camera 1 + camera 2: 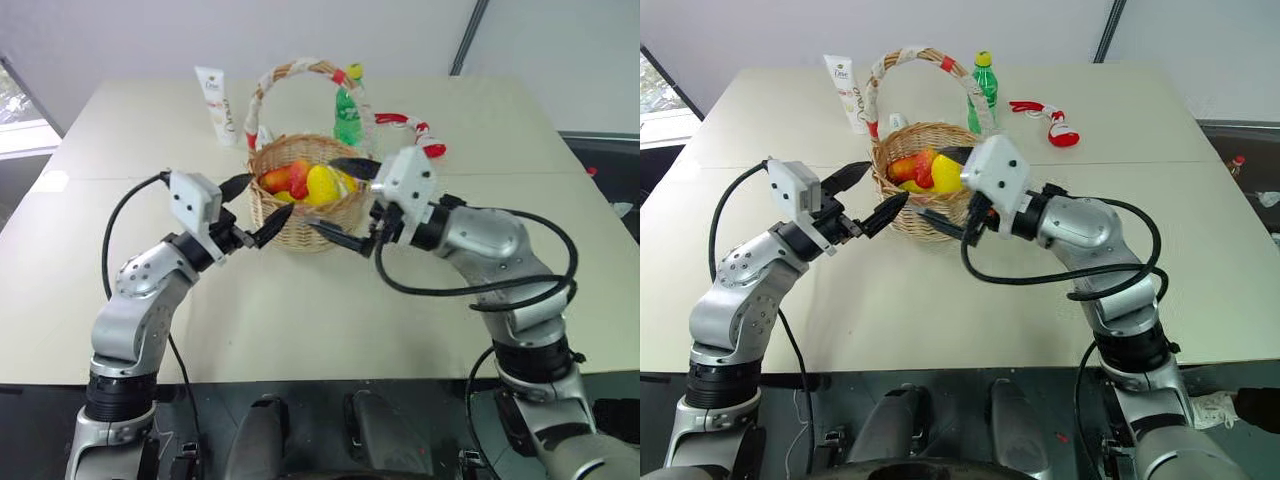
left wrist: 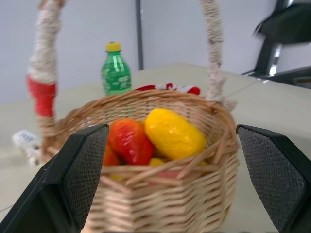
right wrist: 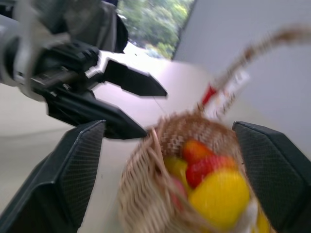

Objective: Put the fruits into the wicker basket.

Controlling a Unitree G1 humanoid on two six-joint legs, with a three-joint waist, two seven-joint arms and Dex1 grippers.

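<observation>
Right end effector (image 1: 352,203) open beside wicker basket (image 1: 300,222), fruits (image 1: 308,183) inside

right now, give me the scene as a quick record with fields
basket: round tan wicker basket mid-table, arched cloth-wrapped handle
contents: oval yellow lemon, red-yellow apple, orange-red mango
left gripper: open, empty, beside the basket
right gripper: open, empty, at the basket's other side
behind basket: green bottle with yellow cap, white tube, red-and-white curved item
fruit loose on table: none seen
</observation>
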